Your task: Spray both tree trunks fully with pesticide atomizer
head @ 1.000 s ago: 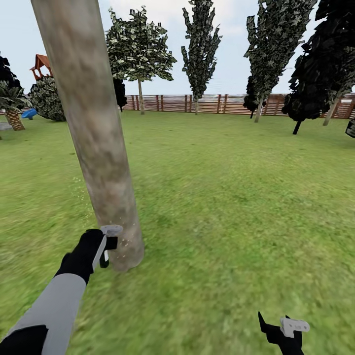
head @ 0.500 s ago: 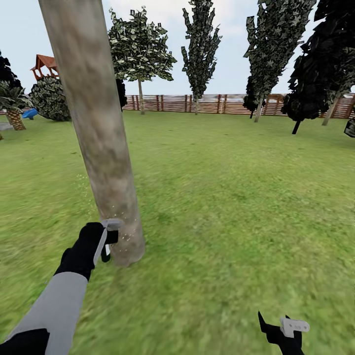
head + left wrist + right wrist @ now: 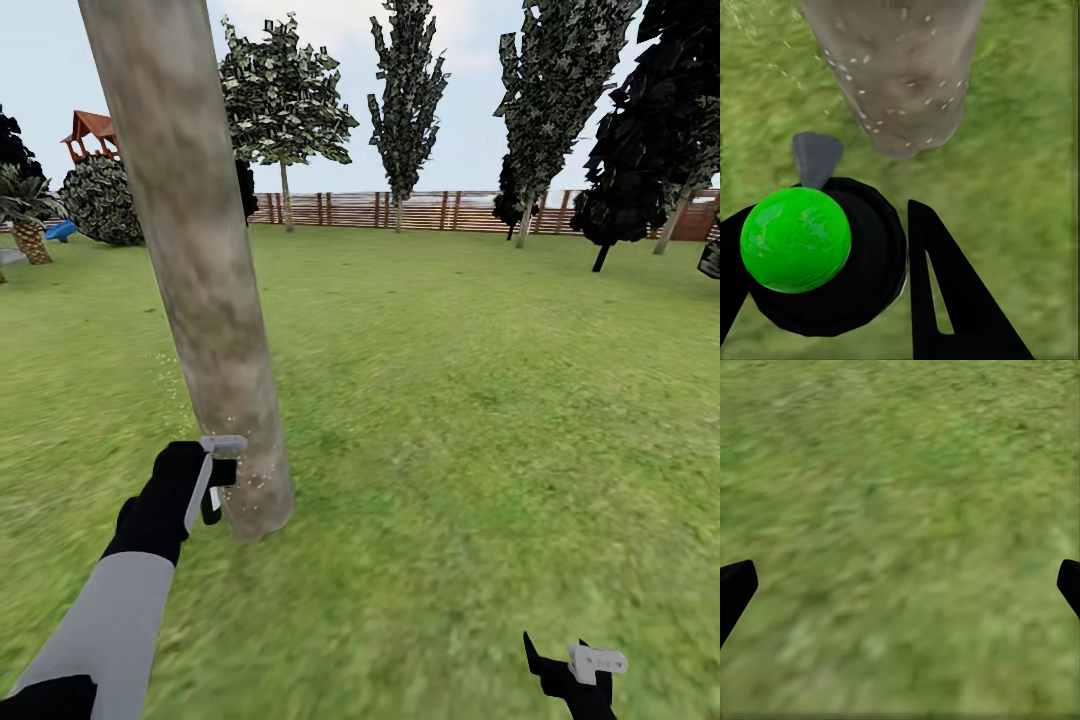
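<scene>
A thick mottled grey-brown tree trunk (image 3: 205, 280) rises from the lawn at the left of the head view. My left gripper (image 3: 220, 472) is shut on the pesticide atomizer (image 3: 226, 474) right beside the trunk's base. In the left wrist view the atomizer (image 3: 832, 300) is a black round body with a bright green ball on top and a grey nozzle (image 3: 816, 157) aimed at the trunk (image 3: 900, 67). White pesticide specks (image 3: 866, 112) dot the bark and drift over the grass. My right gripper (image 3: 585, 662) hangs open low at the right, over bare grass (image 3: 900, 510).
Open lawn (image 3: 480, 400) stretches to a brown slatted fence (image 3: 430, 210). Several other trees (image 3: 408, 90) stand along it, and a dark one (image 3: 660, 130) at the right. A round bush (image 3: 100, 200), a palm-like plant (image 3: 25, 215) and a red-roofed playhouse (image 3: 88, 130) are at the far left.
The view shifted slightly, putting the trunk a little further right. My left gripper with the atomizer has risen a little along the trunk's base. The right gripper has not moved.
</scene>
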{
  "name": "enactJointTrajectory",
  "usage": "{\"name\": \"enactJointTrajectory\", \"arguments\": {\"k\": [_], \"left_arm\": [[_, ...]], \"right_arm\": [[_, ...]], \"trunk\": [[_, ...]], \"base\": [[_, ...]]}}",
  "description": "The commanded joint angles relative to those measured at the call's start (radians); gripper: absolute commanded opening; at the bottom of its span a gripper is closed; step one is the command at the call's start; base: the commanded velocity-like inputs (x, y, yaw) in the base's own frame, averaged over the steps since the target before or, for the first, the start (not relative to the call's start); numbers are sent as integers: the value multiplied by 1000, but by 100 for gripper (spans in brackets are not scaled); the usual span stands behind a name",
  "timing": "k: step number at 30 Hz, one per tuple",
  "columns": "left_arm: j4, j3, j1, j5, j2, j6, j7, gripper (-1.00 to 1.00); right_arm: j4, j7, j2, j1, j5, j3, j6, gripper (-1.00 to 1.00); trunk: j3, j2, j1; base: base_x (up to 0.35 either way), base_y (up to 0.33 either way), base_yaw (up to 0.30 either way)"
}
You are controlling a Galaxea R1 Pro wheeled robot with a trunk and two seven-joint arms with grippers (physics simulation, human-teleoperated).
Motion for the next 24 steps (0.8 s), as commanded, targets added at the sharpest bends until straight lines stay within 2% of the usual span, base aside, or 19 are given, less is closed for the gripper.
{"name": "enactJointTrajectory", "arguments": {"k": [1,9,12,15,17,20,24], "left_arm": [[-20,-1,1,0,2,9,0,-100],[-40,0,-3,-3,21,16,0,-100],[-42,-9,-9,0,1,17,0,-100],[-42,-61,-12,-1,-31,26,1,-100],[-60,-67,-13,-3,-39,27,2,-100],[-127,-62,-16,-2,-23,31,2,-100],[-148,-47,-16,0,28,36,0,-100]], "right_arm": [[0,0,0,0,0,0,1,100],[0,0,0,0,0,0,0,100],[0,0,0,0,0,0,1,100],[0,0,0,0,-1,0,0,100],[0,0,0,0,0,0,0,100],[0,0,0,0,-1,0,0,100],[0,0,0,0,0,0,0,100]], "trunk": [[0,0,0],[0,0,0],[0,0,0],[0,0,0],[0,0,0],[0,0,0],[0,0,0]], "base": [[-74,5,0],[-228,51,0],[-24,5,0],[-3,1,0],[0,0,0],[0,0,0],[0,0,0]]}}
